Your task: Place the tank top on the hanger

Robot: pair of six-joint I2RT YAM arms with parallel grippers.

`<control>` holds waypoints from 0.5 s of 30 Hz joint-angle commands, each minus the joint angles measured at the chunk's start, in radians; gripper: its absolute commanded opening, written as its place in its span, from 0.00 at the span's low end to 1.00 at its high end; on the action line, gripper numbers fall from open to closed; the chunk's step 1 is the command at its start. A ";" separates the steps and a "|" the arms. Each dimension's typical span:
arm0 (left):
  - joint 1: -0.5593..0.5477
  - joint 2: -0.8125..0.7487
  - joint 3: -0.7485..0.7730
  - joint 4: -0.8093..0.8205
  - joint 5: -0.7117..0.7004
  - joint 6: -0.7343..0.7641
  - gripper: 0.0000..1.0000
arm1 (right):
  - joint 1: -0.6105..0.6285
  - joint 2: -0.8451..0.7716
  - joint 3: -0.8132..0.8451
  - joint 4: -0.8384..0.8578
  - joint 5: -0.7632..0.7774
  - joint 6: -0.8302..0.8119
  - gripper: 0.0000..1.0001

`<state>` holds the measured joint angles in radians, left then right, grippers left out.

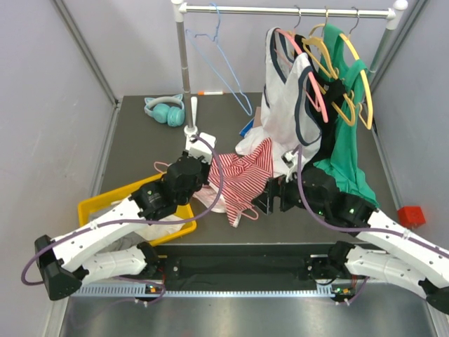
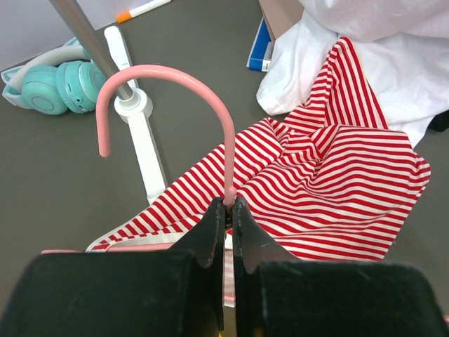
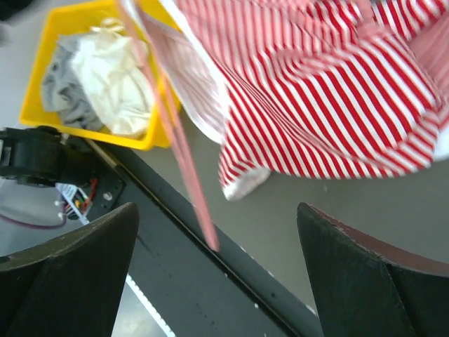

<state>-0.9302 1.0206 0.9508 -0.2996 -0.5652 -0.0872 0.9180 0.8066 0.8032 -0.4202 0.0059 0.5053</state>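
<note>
While the tank top (image 1: 242, 175) lies crumpled on the table (image 1: 140, 140) between the two arms, its far edge touching a hanging white top (image 1: 287, 105), we treat threading as the step in hand. The hanger (image 2: 229, 154) stands with its hook upward. One thin bar runs along the striped cloth's trimmed edge, but we cannot tell whether it sits inside an opening.

The left gripper (image 2: 228, 210) is clamped tight on the hanger's neck, just below the hook. The right gripper (image 3: 217, 274) stands wide apart, holding nothing, just beside the cloth's near hem.

Next, we judge, the right fingers must pinch a strap or the neckline and spread it so the bar can slide inside. Soft cloth may slip or bunch.

Count:
- one striped top
- one salmon hanger
- one light blue hanger (image 1: 231, 74) on the rail (image 1: 280, 10)
- one pink hanger (image 1: 313, 84) carrying the white top
- one yellow bin (image 1: 91, 207)
- one pair of headphones (image 1: 165, 109)
- one marker (image 1: 210, 92)
</note>
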 commanded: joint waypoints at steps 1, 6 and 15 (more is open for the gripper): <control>-0.001 -0.071 -0.012 0.034 -0.039 0.018 0.00 | -0.048 -0.053 -0.113 0.003 -0.001 0.140 0.92; -0.001 -0.108 -0.017 -0.010 -0.091 0.017 0.00 | -0.065 -0.132 -0.205 0.078 -0.001 0.191 0.89; -0.001 -0.099 0.025 -0.042 -0.084 -0.046 0.00 | 0.024 0.033 -0.403 0.412 -0.055 0.295 0.78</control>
<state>-0.9302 0.9360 0.9344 -0.3614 -0.6373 -0.1158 0.8829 0.7254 0.4286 -0.2531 -0.0204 0.7364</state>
